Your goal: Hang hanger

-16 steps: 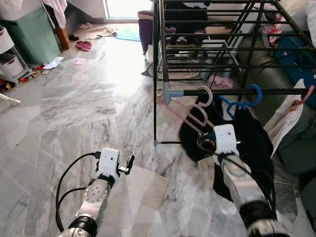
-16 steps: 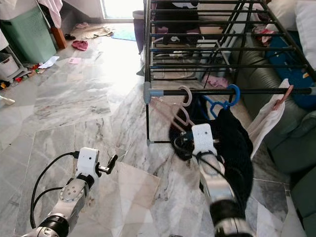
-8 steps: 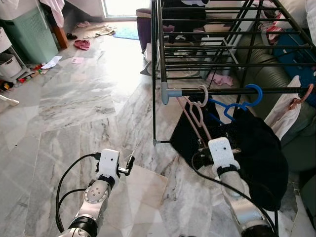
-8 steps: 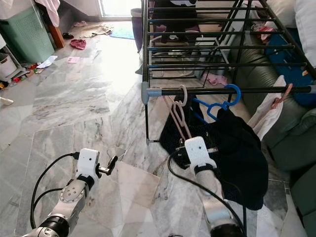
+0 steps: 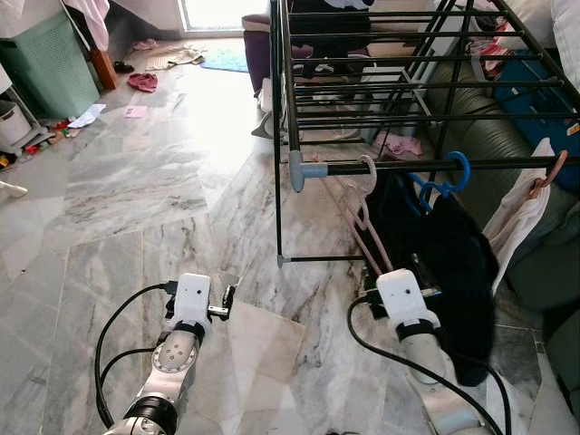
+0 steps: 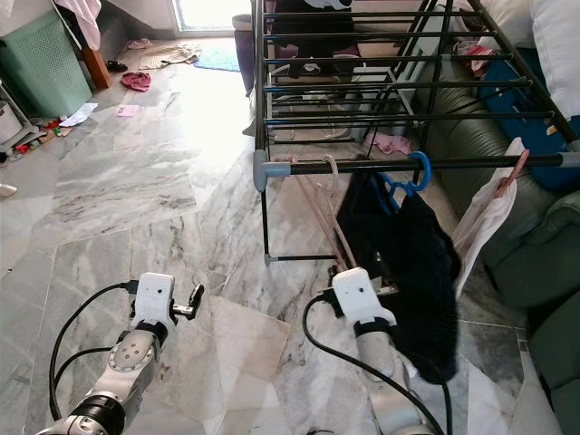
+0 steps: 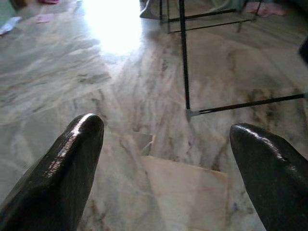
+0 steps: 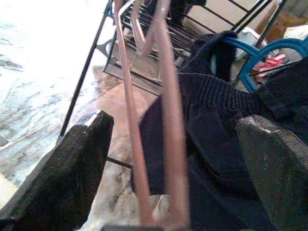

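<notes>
A pink hanger (image 5: 364, 210) hooks over the front rail (image 5: 399, 166) of the black drying rack and slants down toward me. Its lower end lies between the fingers of my right gripper (image 8: 173, 122), which is open; the pads stand well clear of the pink bars (image 8: 168, 106). The right wrist (image 5: 405, 304) is low, in front of the rack. Beside the pink hanger, a blue hanger (image 5: 450, 174) carries a black garment (image 5: 458, 258) on the same rail. My left gripper (image 7: 163, 144) is open over the marble floor, left of the rack's leg (image 5: 279, 227).
A dark green sofa (image 5: 544, 254) stands right of the rack, with a white cloth (image 5: 518, 222) hanging on another pink hanger. A green bin (image 5: 50, 59) and scattered clothes (image 5: 145, 82) lie far left. Open marble floor (image 5: 136, 190) spreads to the left.
My right wrist has drawn back toward me. The pink hanger now slopes more steeply from the rail. The black garment swung out and back. The left arm has held still.
</notes>
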Motion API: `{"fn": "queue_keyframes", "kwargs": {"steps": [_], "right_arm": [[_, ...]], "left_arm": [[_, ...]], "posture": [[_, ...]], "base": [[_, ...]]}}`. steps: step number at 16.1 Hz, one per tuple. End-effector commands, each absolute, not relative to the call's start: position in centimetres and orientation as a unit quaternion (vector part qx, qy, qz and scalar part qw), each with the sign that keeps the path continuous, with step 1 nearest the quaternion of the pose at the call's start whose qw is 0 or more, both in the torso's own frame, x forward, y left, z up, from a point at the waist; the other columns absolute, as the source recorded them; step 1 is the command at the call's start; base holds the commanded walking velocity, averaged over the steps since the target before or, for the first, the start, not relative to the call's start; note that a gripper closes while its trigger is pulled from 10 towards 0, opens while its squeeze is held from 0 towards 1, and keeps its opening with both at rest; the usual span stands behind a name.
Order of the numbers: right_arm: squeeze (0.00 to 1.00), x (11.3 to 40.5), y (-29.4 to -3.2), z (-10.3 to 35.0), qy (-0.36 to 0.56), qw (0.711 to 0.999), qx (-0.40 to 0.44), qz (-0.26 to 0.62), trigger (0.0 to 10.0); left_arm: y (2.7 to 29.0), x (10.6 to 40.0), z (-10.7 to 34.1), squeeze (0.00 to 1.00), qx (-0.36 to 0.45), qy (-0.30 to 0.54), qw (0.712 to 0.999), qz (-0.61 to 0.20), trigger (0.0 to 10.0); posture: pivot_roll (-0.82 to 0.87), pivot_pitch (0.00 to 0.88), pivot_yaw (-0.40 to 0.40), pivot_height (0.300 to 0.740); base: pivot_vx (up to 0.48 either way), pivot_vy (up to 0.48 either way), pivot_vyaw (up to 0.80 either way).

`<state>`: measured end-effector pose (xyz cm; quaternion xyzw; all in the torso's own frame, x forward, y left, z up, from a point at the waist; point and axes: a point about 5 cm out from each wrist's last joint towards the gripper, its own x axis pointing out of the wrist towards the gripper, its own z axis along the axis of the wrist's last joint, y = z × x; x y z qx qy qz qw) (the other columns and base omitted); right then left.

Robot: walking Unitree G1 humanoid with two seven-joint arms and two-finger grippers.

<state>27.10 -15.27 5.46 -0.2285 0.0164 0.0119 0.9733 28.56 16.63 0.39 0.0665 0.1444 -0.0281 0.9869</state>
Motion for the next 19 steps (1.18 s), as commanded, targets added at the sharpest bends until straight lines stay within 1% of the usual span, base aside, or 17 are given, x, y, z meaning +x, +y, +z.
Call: {"fn": "queue_keyframes", "kwargs": {"steps": [1, 5, 9, 17, 19], "right_arm": [[1.0, 27.03, -14.89, 5.76, 0.007, 0.974, -0.227, 0.015, 10.0], [1.0, 27.15, -15.02, 5.63, 0.011, 0.972, -0.233, 0.017, 10.0], [1.0, 27.28, -15.05, 5.75, 0.009, 0.972, -0.236, 0.019, 10.0], [0.91, 27.25, -14.91, 6.08, -0.001, 0.971, -0.239, 0.014, 10.0], [0.91, 27.22, -14.85, 6.16, -0.003, 0.97, -0.243, 0.014, 10.0]], "left_arm": [[16.78, 28.21, -0.12, 0.0, 0.077, 0.161, 0.984, -0.026, 10.0], [16.8, 28.19, -0.16, 0.0, 0.082, 0.161, 0.983, -0.022, 10.0], [16.91, 27.98, -0.45, 0.0, 0.083, 0.169, 0.982, -0.017, 10.0], [16.96, 27.82, -0.7, 0.0, 0.085, 0.177, 0.98, -0.014, 10.0], [16.95, 27.77, -0.81, 0.0, 0.087, 0.181, 0.979, -0.016, 10.0]], "posture": [[-0.1, 0.101, 0.015, 0.74], [-0.1, 0.094, 0.011, 0.74], [-0.1, 0.09, 0.002, 0.74], [-0.1, 0.097, 0.01, 0.74], [-0.1, 0.099, 0.013, 0.74]], "base": [[0.0, 0.0, 0.0], [0.0, 0.0, 0.0], [-0.253, 0.0, 0.0], [-0.275, 0.0, 0.0], [-0.281, 0.0, 0.0]]}}
